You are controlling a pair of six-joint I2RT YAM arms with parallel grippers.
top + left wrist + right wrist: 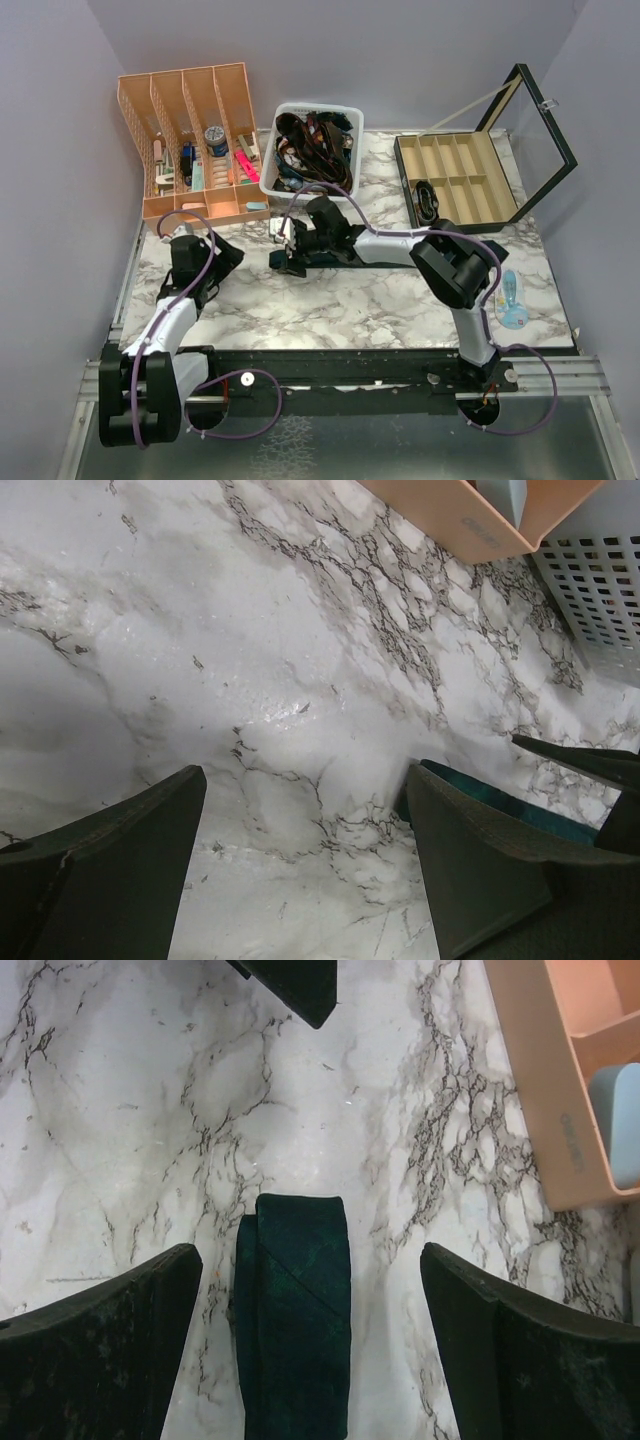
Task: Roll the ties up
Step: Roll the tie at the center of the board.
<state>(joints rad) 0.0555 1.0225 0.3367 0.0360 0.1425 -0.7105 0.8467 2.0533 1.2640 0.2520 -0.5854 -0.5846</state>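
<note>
Rolling looks to be at its very start. The tie lies flat on the marble table, running lengthwise down the gap of the right claw. Its blunt end sits just ahead of the fingertips and seems folded over once, with no coil built yet. This claw is spread wide and hovers astride the cloth, each finger clear of the tie's edges and gripping nothing. The left claw is also spread wide and empty, with bare marble between its fingers.

The next move, as I judge it, is for the right claw to come down, narrow onto the folded end and turn it over on itself. The left claw could pin or guide the loose length so the roll stays straight. The cloth is thin and limp, so a shallow pinch may slip off.

The right wrist view alone shows the fold and how squarely the tie is centred. It also catches a dark finger tip of the other claw ahead of it. The left wrist view shows only a sliver of teal beyond its right finger. Only the overhead view shows the basket heaped with more ties behind the claws, and the open compartment box off to the right.
</note>
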